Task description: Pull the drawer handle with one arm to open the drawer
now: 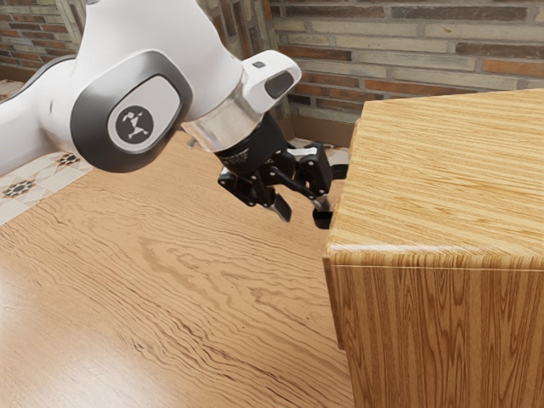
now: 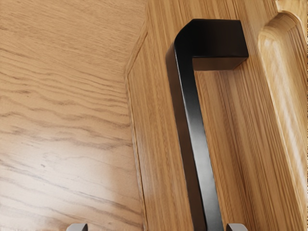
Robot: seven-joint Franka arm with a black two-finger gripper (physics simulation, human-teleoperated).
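gripper (image 1: 303,208) spread wide at the cabinet's (image 1: 442,212) front, the black drawer handle (image 2: 192,120) between its fingers, not yet clasped. drawer front (image 2: 236,144) looks flush: closing and the whole pull remain.

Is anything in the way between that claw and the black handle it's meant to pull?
Nothing visible. The open claw is right at the front of the cabinet, and the handle lies just ahead of it, with only bare wood around it.

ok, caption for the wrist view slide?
Black drawer handle on the wooden drawer front, seen close up between the fingertips of the open tool, not yet gripped.
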